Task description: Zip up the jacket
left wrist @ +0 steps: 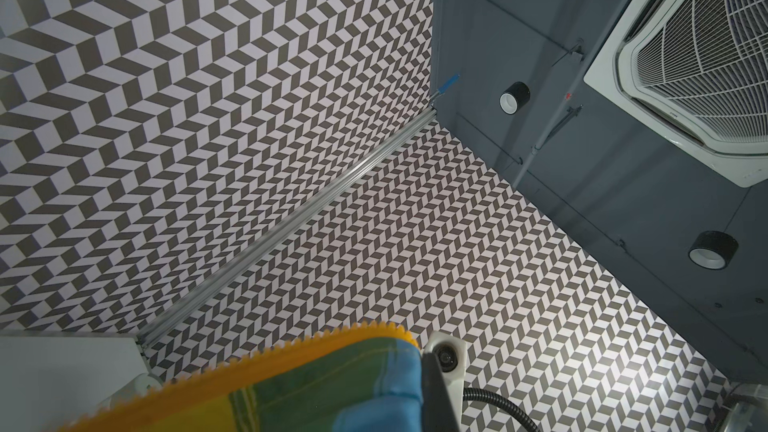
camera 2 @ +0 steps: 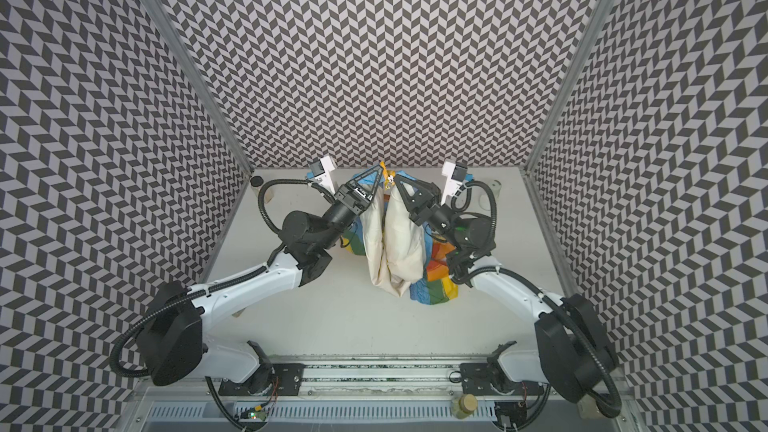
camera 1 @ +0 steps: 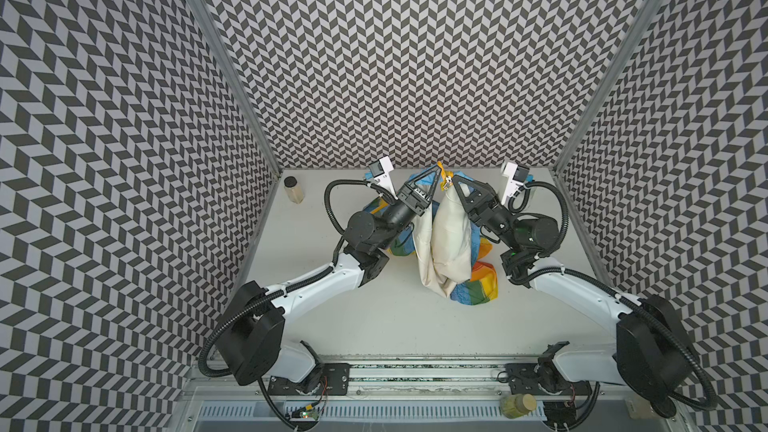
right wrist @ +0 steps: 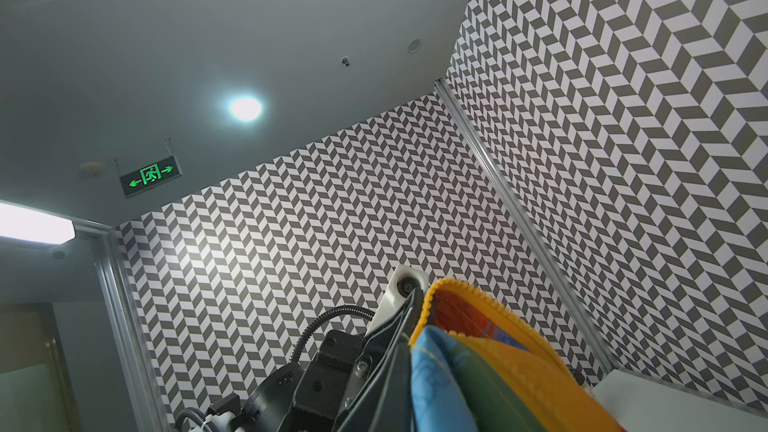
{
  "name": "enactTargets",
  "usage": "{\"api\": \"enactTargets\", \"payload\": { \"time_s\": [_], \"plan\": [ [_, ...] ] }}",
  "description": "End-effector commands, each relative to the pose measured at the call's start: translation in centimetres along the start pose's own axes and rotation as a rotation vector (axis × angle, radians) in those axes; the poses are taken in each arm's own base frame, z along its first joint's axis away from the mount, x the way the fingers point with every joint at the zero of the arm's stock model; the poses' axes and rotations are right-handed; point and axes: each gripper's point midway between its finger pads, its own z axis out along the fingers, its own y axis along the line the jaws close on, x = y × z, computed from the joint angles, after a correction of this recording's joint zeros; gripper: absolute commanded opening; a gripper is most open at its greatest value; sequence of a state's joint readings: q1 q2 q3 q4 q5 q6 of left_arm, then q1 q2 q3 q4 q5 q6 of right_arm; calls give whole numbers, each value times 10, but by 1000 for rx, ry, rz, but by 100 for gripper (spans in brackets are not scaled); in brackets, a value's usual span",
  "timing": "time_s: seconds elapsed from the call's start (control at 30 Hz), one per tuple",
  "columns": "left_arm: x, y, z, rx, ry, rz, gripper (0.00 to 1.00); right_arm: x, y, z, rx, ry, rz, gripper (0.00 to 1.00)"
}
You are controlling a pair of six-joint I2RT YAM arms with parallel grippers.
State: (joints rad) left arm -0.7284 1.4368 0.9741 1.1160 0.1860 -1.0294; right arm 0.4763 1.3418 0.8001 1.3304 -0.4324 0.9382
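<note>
Left claw [camera 1: 437, 171], right claw [camera 1: 454, 181] pinching lifted jacket [camera 1: 449, 238], grip spots obscured

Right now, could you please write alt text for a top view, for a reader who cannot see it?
Two robot arms hold up a rainbow-striped jacket by its orange-yellow zipper edge, left hand and right hand shut on it close together. Its cream lining hangs to the table, inside chevron-patterned walls.
</note>
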Motion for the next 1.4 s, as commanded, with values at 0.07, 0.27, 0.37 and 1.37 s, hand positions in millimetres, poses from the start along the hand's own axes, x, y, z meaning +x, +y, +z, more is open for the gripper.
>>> {"api": "enactTargets", "payload": {
  "time_s": [0.07, 0.27, 0.37, 1.37],
  "plan": [
    [-6, -10, -1, 39, -33, 2, 0, -17, 31, 0, -91, -58, -53, 0],
    [-7, -9, 0, 38, -42, -6, 0, -18, 34, 0, -96, -59, -64, 0],
    [-6, -8, 0, 37, -43, -14, 0, -17, 35, -1, -99, -58, -67, 0],
    [-5, -13, 2, 59, -29, 7, 0, -14, 23, -3, -61, -69, -31, 0]
  ]
}}
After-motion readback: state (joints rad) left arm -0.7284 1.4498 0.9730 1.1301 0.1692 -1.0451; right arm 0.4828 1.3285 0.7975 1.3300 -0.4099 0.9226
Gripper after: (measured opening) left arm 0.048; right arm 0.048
